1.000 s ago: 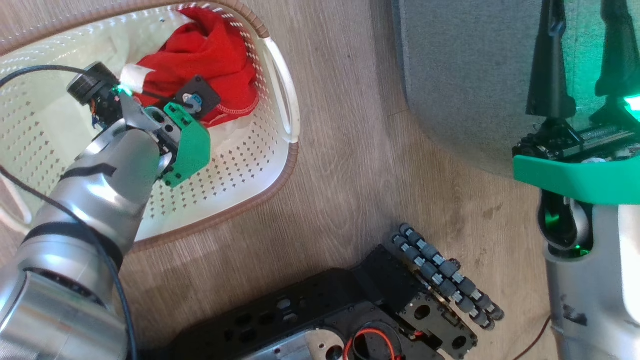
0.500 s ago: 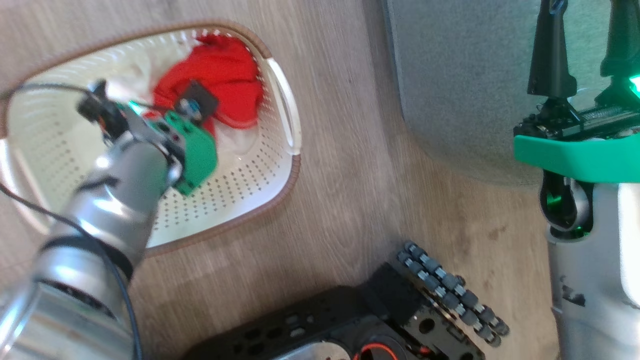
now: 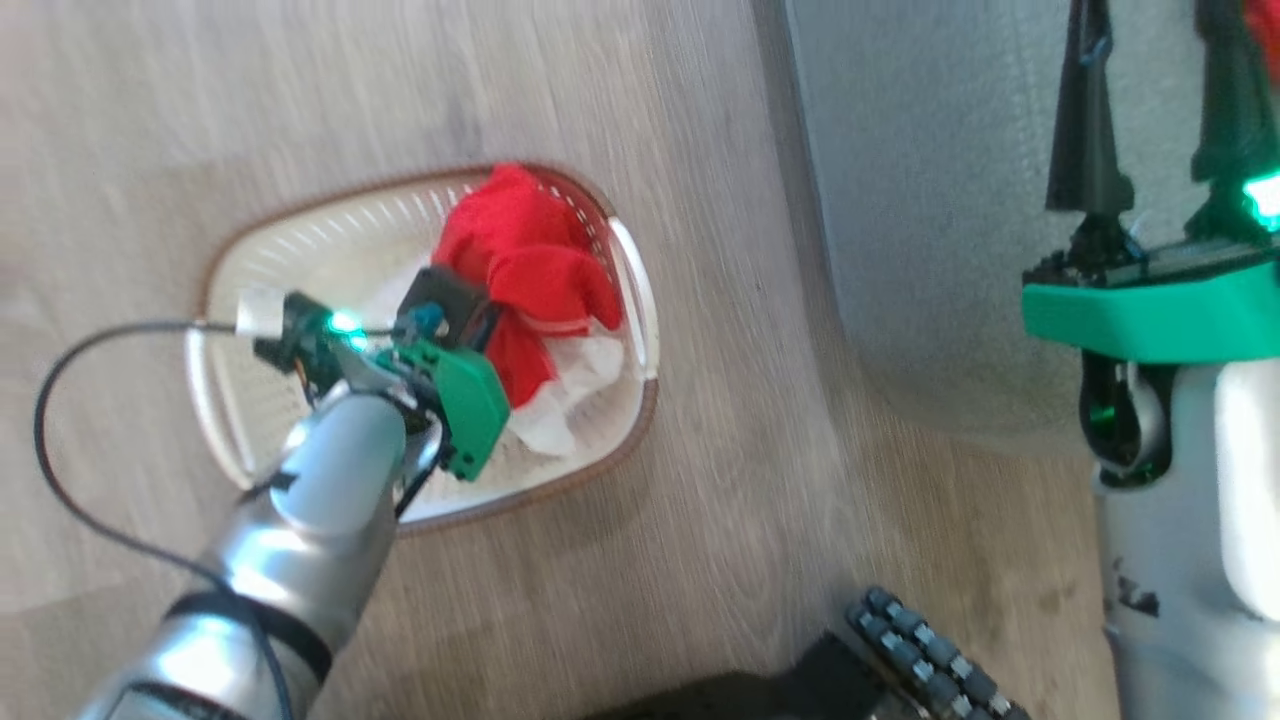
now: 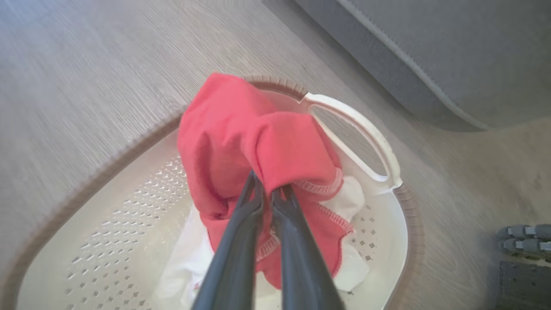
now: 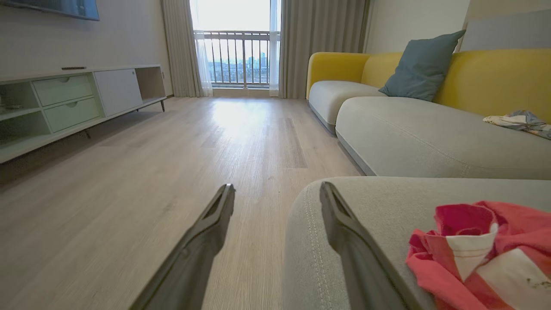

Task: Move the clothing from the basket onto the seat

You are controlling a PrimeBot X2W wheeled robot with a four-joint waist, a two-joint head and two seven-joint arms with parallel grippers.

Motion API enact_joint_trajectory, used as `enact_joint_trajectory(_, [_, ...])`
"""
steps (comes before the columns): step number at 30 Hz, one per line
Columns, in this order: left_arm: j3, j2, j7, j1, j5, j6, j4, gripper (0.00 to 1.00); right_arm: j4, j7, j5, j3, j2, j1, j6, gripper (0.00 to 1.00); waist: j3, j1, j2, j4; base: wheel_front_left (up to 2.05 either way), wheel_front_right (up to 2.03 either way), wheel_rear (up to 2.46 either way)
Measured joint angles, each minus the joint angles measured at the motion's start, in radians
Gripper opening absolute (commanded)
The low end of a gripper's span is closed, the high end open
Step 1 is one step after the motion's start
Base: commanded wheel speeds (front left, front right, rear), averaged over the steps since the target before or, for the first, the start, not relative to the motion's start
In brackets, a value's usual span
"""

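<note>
Our left gripper (image 4: 267, 189) is clamped on a bunched fold of the red clothing (image 4: 258, 137), mid-frame in the basket (image 4: 120, 224). We figure that's for hauling it out. Right gripper (image 5: 276, 189) hangs spread, empty, by the seat (image 5: 366, 215), where another red piece (image 5: 482, 254) sits lower right.

A home living room: yellow sofa (image 5: 495, 77) with cushion (image 5: 419, 64), media cabinet (image 5: 73, 103), curtained balcony door (image 5: 234, 47).
</note>
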Motion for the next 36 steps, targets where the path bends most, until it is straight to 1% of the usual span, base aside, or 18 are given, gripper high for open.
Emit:
enact_joint_trajectory(11, [0.136,-0.001,0.0,0.174,-0.018,0.025,-0.187,0.0,0.053,0.0,-0.015,-0.019,0.0,0.097,0.0,1.0,-0.209,0.0,0.0,0.052,0.0,0.0,0.0])
enact_joint_trajectory(15, [0.188,-0.001,0.0,0.239,-0.017,0.025,-0.253,0.0,0.075,0.0,-0.017,-0.023,0.0,0.129,0.0,1.0,-0.278,-0.0001,0.0,0.067,0.0,0.0,0.0])
enact_joint_trajectory(16, [0.216,-0.001,0.0,0.273,-0.012,0.025,-0.29,0.0,0.081,0.0,-0.019,-0.024,0.0,0.148,0.0,1.0,-0.312,-0.0001,0.0,0.073,0.0,0.0,0.0])
enact_joint_trajectory(28, [0.395,0.0,0.0,0.498,0.044,0.024,-0.546,0.0,0.141,0.0,-0.022,-0.014,0.0,0.269,0.0,1.0,-0.502,-0.0001,0.0,0.101,0.0,0.0,0.0])
enact_joint_trajectory(36, [0.5,-0.022,0.0,0.588,0.064,0.025,-0.734,0.0,0.158,0.0,-0.022,0.016,0.0,0.325,0.0,1.0,-0.587,-0.0001,0.0,0.12,0.0,0.0,0.0])
